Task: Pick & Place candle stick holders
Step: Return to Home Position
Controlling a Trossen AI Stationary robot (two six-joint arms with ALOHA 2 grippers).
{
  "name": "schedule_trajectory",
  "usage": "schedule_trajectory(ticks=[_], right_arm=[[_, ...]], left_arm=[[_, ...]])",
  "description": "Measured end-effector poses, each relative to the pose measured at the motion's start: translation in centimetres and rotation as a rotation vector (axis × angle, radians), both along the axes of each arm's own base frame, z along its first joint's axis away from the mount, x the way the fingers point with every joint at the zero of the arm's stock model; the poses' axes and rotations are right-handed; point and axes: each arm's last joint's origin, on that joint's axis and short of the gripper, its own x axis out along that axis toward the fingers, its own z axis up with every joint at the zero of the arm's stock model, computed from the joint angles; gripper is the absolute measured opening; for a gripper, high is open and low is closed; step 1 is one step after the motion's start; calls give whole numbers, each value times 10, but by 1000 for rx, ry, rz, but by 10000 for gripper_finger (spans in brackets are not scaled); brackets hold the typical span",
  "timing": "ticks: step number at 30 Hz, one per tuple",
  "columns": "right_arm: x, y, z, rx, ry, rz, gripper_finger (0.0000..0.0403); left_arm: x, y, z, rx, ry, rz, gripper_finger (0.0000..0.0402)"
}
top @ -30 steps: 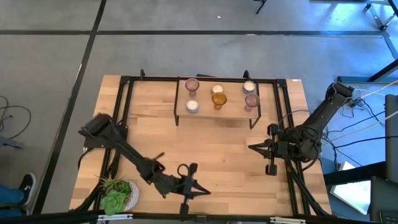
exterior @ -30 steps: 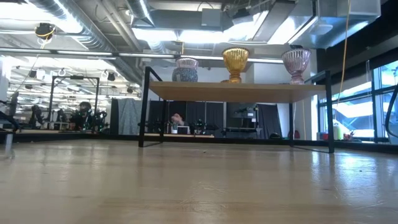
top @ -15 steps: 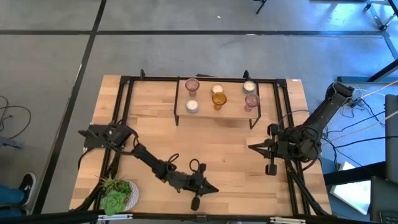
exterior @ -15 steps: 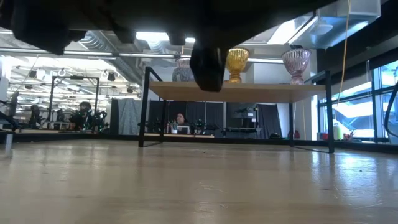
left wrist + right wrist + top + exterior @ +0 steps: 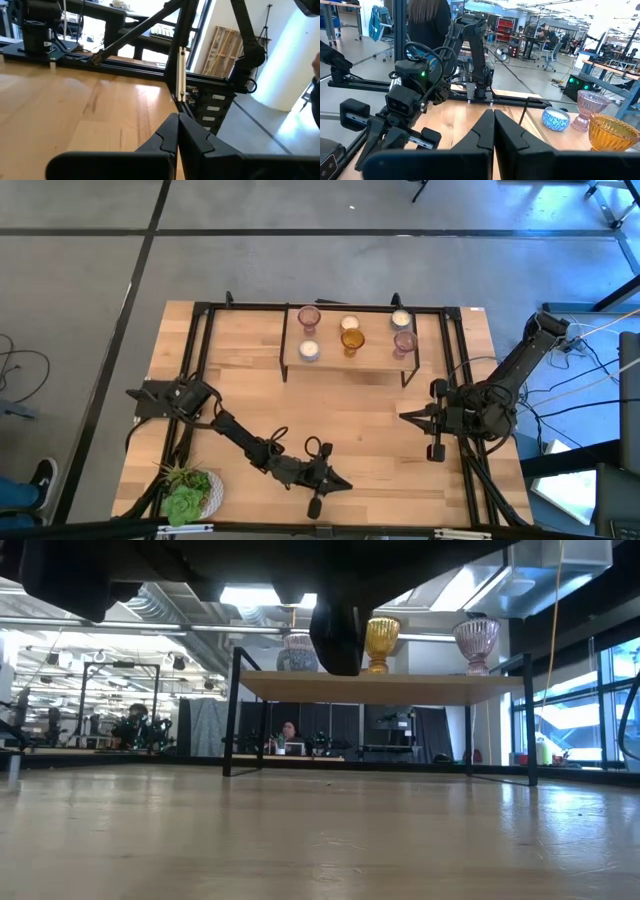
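1. High view shows all six candle stick holders (image 5: 349, 323) standing on the small wooden shelf (image 5: 375, 358), at the far middle of the table (image 5: 385, 460).
2. They stand in two rows of three. In the near row the amber holder (image 5: 351, 339) is in the middle, with a pale holder (image 5: 309, 350) on its left and a pinkish-purple holder (image 5: 404, 340) on its right.
3. The left gripper (image 5: 340, 484) is over the near middle of the table, well apart from the shelf, and it points to the right. In the left wrist view its two fingers (image 5: 167, 134) are pressed together with nothing between them.
4. The right gripper (image 5: 403, 417) is at the right side of the table, near the right end of the shelf, and it points to the left. In the right wrist view its fingers (image 5: 482, 129) are also together and hold nothing.
5. In the low view a dark part of an arm (image 5: 335, 635) hangs in front of the left holder on the shelf.
6. A leafy plant (image 5: 183, 498) in a white pot (image 5: 214, 492) stands at the near left corner of the table.
7. A person (image 5: 427, 22) in dark clothes stands beyond the table.
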Motion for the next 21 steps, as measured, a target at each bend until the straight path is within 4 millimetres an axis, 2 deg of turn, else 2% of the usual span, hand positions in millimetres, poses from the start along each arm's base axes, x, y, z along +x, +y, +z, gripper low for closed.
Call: schedule_trajectory(ticks=[10, 21], right_arm=[[0, 0, 0, -4, 2, -16, 5], [-4, -12, -3, 87, -36, -418, 5]], left_arm=[[0, 0, 0, 0, 0, 0, 1], [0, 0, 1, 0, -1, 0, 1]])
